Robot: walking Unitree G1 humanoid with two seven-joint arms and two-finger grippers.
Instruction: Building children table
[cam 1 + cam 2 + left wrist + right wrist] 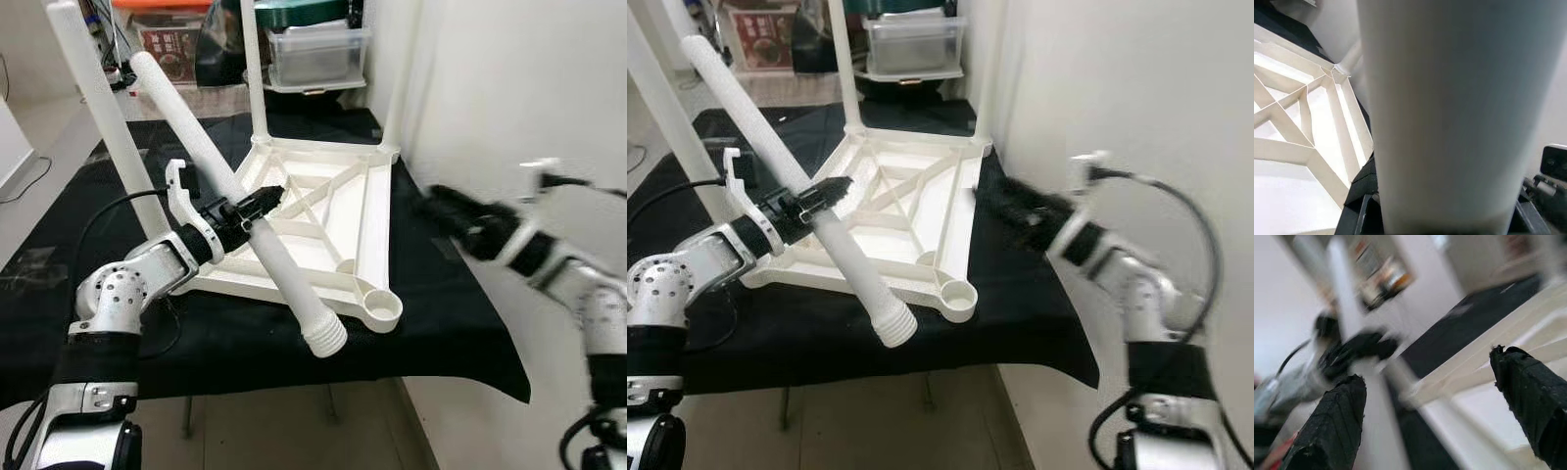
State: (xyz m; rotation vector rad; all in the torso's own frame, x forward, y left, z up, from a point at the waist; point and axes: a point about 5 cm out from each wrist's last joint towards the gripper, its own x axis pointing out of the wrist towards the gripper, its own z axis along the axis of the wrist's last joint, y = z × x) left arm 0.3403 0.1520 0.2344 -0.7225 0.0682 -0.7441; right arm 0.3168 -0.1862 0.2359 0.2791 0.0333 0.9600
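Left eye view: left claw [266, 201] clamping table leg [257, 232]

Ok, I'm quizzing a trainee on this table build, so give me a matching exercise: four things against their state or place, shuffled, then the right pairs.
1. loose table leg
2. tabletop frame
3. right gripper
4. storage box

a. open, at the frame's edge
b. lying upside down on the black cloth
c. held by the left gripper
d. standing behind the table

Pairs: 1-c, 2-b, 3-a, 4-d
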